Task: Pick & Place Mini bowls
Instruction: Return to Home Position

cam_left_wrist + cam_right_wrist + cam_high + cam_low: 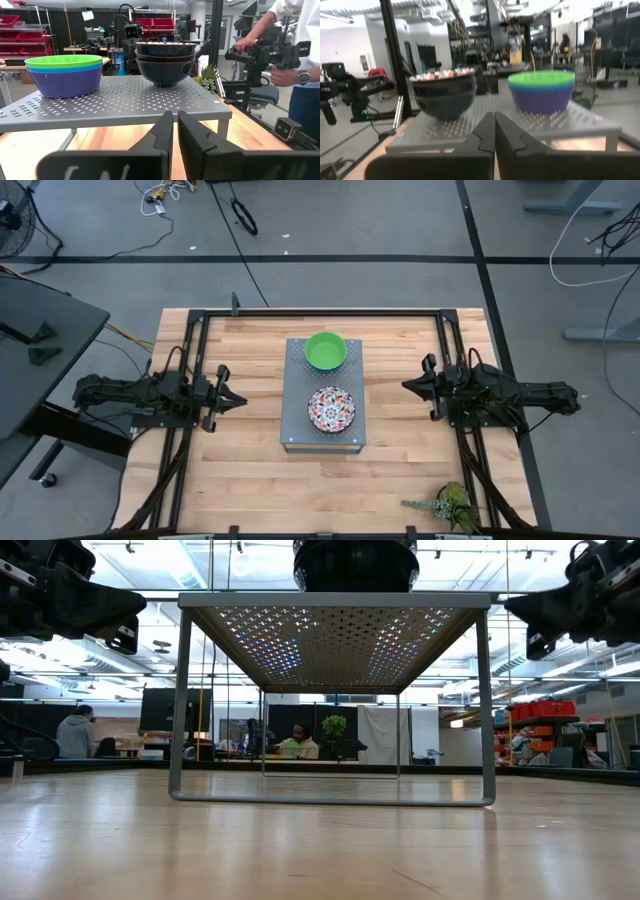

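Two stacks of mini bowls stand by their bases on the top of a grey perforated metal box [322, 438] in the middle of the table. The far stack has the green bowl [325, 350] on top, with a bright blue and a darker bowl [64, 82] under it. The near stack shows a floral-patterned bowl [331, 409] on top; its bowls are dark outside [165, 65]. My left gripper [243, 400] hovers left of the box, shut and empty. My right gripper [405, 385] hovers right of the box, also shut and empty.
The box stands on thin legs with open space beneath it [330, 770]. A small plant [448, 505] sits at the table's near right corner. Black frame rails [320, 313] run along the table's edges. A person [295, 60] stands beyond the table, hands on a dark device.
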You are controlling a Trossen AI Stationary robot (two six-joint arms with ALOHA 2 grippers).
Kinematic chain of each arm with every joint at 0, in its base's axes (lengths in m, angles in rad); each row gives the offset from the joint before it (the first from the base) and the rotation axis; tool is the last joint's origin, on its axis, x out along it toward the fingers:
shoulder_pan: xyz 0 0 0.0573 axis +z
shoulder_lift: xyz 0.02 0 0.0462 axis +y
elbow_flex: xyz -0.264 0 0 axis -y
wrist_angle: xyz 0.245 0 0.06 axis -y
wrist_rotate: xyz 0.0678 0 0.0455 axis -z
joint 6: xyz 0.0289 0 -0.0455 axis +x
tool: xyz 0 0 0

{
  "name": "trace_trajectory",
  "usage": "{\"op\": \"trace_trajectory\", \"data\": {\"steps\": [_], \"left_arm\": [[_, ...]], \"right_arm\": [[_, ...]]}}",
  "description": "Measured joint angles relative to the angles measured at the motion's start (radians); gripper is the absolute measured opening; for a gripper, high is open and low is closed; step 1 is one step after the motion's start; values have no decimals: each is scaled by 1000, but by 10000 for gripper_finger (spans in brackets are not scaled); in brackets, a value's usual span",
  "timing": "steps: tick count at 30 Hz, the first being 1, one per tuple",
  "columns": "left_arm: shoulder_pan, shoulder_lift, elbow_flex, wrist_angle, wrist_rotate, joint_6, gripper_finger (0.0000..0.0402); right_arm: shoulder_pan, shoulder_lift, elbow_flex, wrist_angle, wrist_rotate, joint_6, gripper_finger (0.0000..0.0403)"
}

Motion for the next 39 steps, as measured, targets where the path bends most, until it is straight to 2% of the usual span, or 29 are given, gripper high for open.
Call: {"op": "trace_trajectory", "data": {"steps": [11, 18, 39], "left_arm": [[0, 0, 0, 0, 0, 0, 30], [0, 0, 0, 0, 0, 0, 30], [0, 0, 0, 0, 0, 0, 30]], "right_arm": [[0, -7, 1, -118, 0, 31, 3], [0, -8, 1, -115, 0, -26, 3], [0, -8, 1, -114, 0, -25, 3]]}}
